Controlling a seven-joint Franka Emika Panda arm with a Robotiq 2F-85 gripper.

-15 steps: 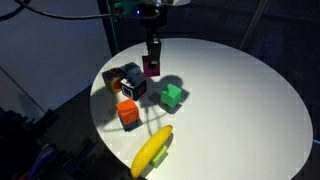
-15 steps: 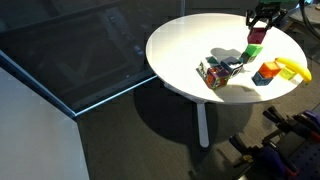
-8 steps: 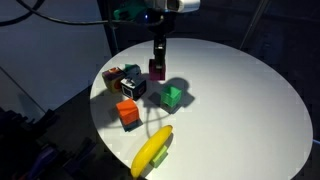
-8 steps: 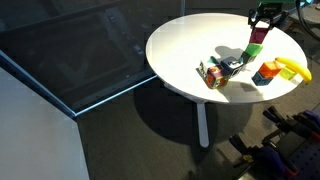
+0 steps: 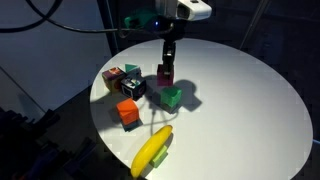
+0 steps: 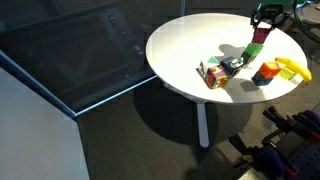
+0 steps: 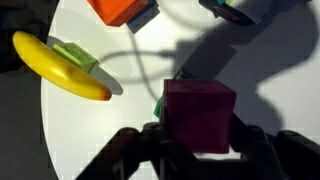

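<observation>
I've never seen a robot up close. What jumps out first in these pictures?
A dark red cube is clamped in the black pincer over the round white table, with a green block just beneath it. Next comes the bright yellow banana at the table's edge. An orange block and a cluster of coloured cubes sit further in.

Banana (image 5: 152, 152), orange block (image 5: 127, 113), maybe 3 cubes (image 5: 124, 80)

Seen from the wrist, the maroon block (image 7: 198, 115) covers nearly all of the green block (image 7: 159, 104) (only a sliver peeks out). The orange block (image 7: 122, 9) runs off the top edge, and the gripper (image 7: 200, 138) is a dark blur.
</observation>
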